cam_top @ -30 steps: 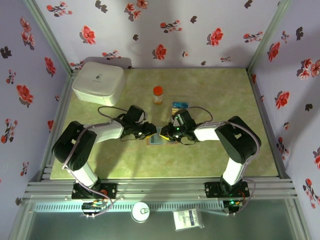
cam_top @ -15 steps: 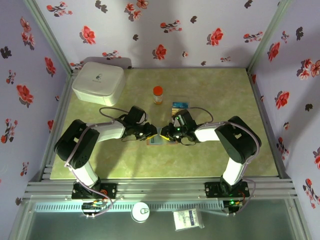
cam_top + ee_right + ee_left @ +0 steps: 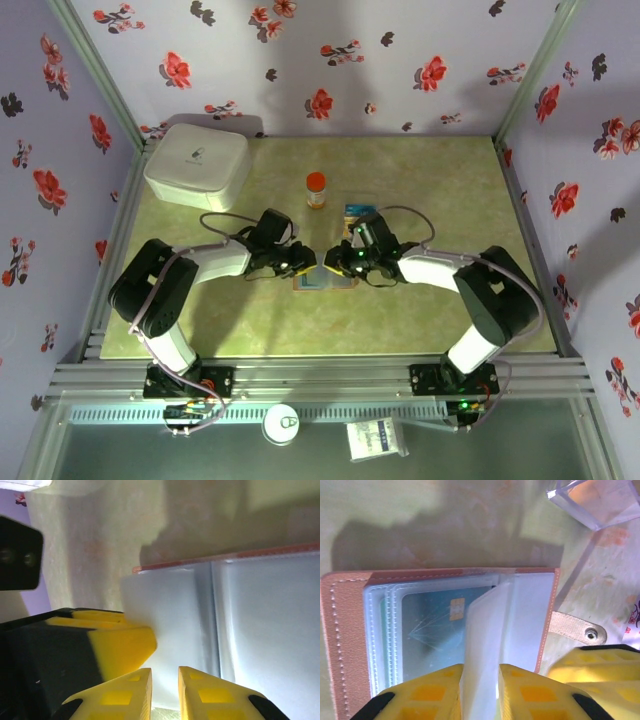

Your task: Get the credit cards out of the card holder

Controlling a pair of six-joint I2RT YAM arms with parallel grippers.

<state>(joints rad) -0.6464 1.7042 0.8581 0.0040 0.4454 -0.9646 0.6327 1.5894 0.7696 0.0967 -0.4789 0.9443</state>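
One clear sleeve (image 3: 485,625) of the open card holder (image 3: 342,630) was pinched by left claw (image 3: 480,680), mid-frame; right claw (image 3: 165,682) sat narrow, grip unclear.

From above you get little of the card holder (image 3: 322,281): the left pincer (image 3: 303,263) and right pincer (image 3: 336,266) cover most of it, and its cards are too small to tell. At the left wrist its lower part runs off the bottom edge, the teal card (image 3: 435,630) is hazy behind clear sleeves (image 3: 380,630), and the clear box (image 3: 600,500) is cropped at the top corner.
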